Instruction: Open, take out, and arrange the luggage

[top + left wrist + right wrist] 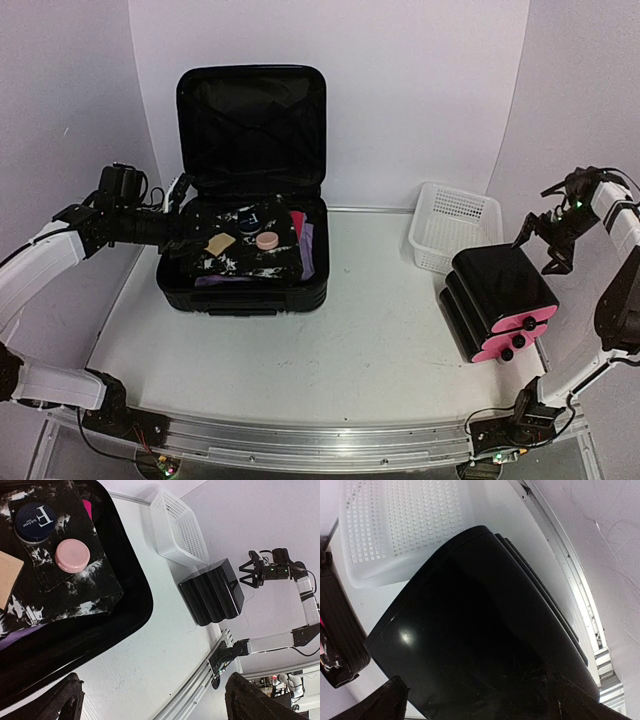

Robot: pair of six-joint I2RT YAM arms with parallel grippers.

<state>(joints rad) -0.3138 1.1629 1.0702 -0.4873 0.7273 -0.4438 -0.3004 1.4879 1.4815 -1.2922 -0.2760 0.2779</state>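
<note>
The luggage (245, 285) lies open on the table with its lid (252, 125) standing upright at the back. Inside lie a black-and-white cloth (70, 592), a round navy tin (35, 521), a pink round lid (72, 555) and a tan square (7, 575). My left gripper (195, 232) hovers open at the case's left edge and holds nothing; in the left wrist view the left gripper (160, 705) frames bare table. My right gripper (550, 240) hangs open over the black drawer box (500, 295), apart from it.
A white mesh basket (455, 225) stands at the back right, just behind the black box with pink drawer fronts (512, 340). The right wrist view shows the box top (480, 645), the basket (400, 525) and a ribbed corner of the luggage (340, 630).
</note>
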